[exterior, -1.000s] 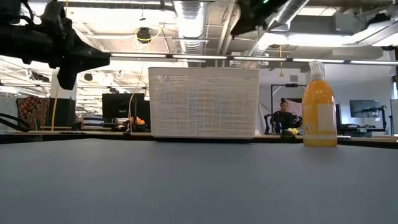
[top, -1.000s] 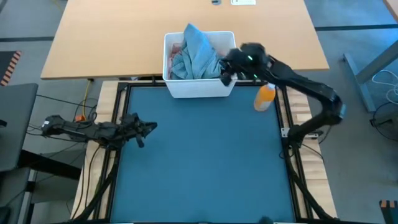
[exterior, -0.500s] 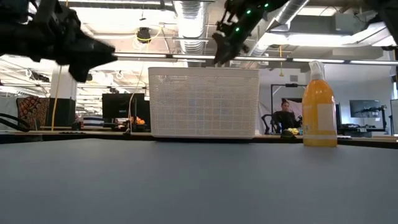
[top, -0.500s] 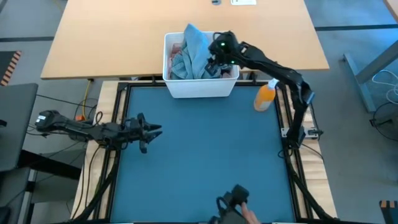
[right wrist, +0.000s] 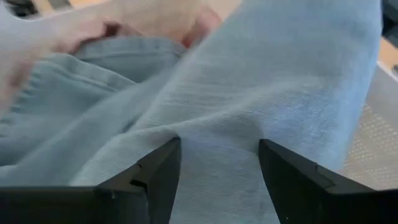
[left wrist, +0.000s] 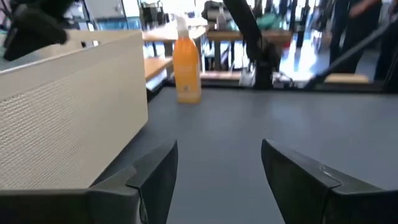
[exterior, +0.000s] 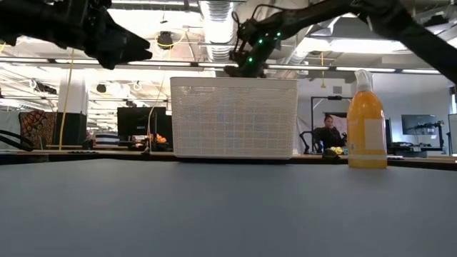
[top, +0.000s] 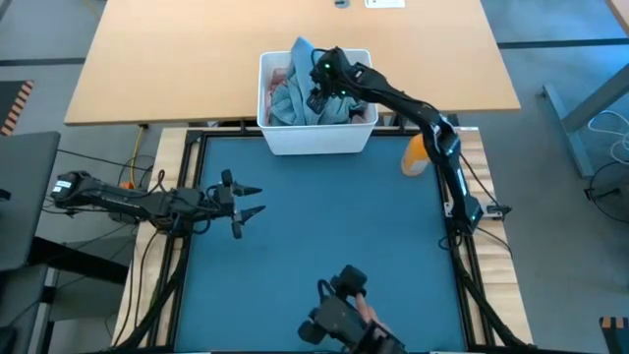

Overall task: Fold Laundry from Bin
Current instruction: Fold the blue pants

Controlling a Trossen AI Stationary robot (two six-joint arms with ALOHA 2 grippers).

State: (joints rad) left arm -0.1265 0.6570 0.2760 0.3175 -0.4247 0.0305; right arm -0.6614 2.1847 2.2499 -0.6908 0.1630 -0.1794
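The white bin stands at the mat's far edge, with the laundry heaped in it. Light blue jeans lie on top, and a bit of pink cloth shows at the bin's far left corner. My right gripper reaches into the bin from the right, slanting down. It is open, with the denim close ahead of its fingers. My left gripper hovers open and level above the mat's left part, pointing right, with nothing between its fingers. My right gripper stands open right at a fold of the jeans on top of the heap. Whether its fingers touch the denim, I cannot tell.
An orange spray bottle stands on the mat's far right corner, beside the bin. A person's hand with a dark device reaches in at the mat's near edge. A wooden table lies beyond the bin.
My right gripper has swung from the bin's right rim toward the left, over the bin and down onto the laundry. My left gripper has moved right over the mat, rolled, and opened. The hand with the dark device has come in at the near edge.
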